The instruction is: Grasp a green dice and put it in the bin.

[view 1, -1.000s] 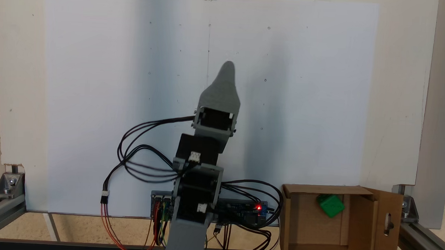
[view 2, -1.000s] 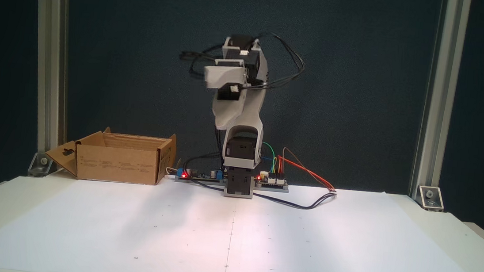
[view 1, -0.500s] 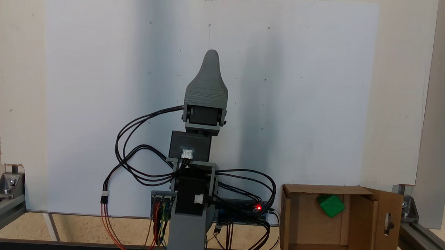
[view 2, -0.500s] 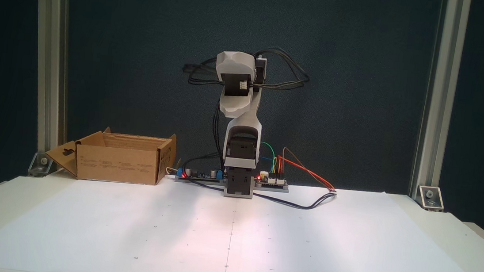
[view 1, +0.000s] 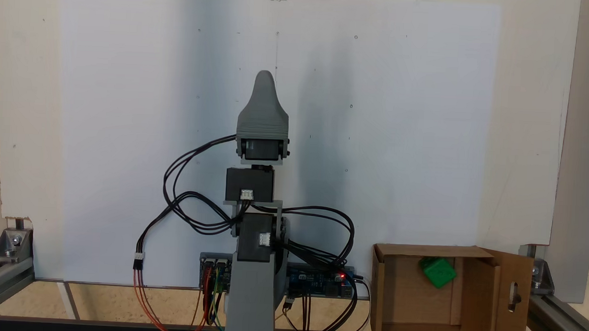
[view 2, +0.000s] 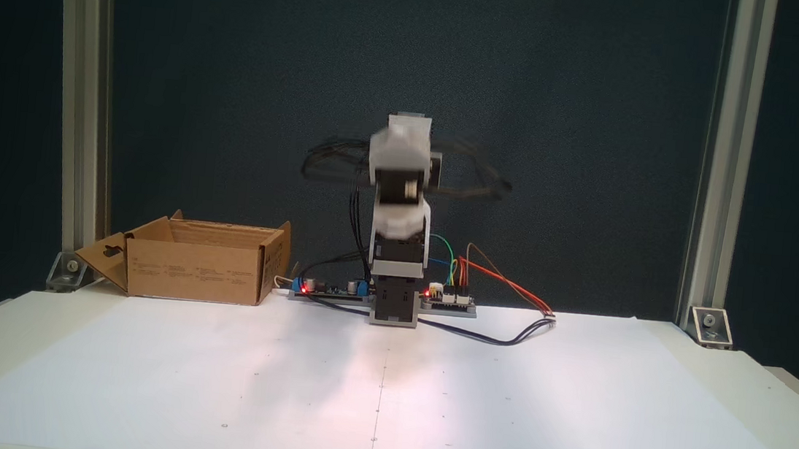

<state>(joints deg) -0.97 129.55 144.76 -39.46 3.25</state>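
Lower left of a fixed view from above: a metal corner bracket [view 1: 10, 242] bolts the frame rail to the table edge, likely to keep the rig square.

Centre of the frame: the arm [view 1: 255, 218] stands folded over its base, the gripper [view 1: 264, 84] pointing to the top of the frame. Only one grey jaw shows from above, so I cannot tell whether the jaws are spread or pressed together; nothing green shows at the tip. In a fixed view from the front the gripper [view 2: 400, 213] points roughly level, blurred, and its state is no clearer there. Judgement: folded and centred like this, the arm looks to be at or near a rest pose, with the job done.

Black cables [view 1: 188, 215] loop wide beside the arm, slack enough to let the joints turn. The circuit board [view 1: 319, 281] with a red light sits right at the base.

Lower right: the box [view 1: 398, 299] sits open-topped beside the base, well within reach. The green dice [view 1: 437, 272] lies inside it, tilted on a corner against the upper wall. A side flap [view 1: 513, 294] with a slot folds outward.

Surface: a white paper sheet [view 2: 383, 399] with faint dots and a centre line covers the pale table. Room: a dark backdrop [view 2: 570, 124] behind, and aluminium posts [view 2: 82, 91] at each side.
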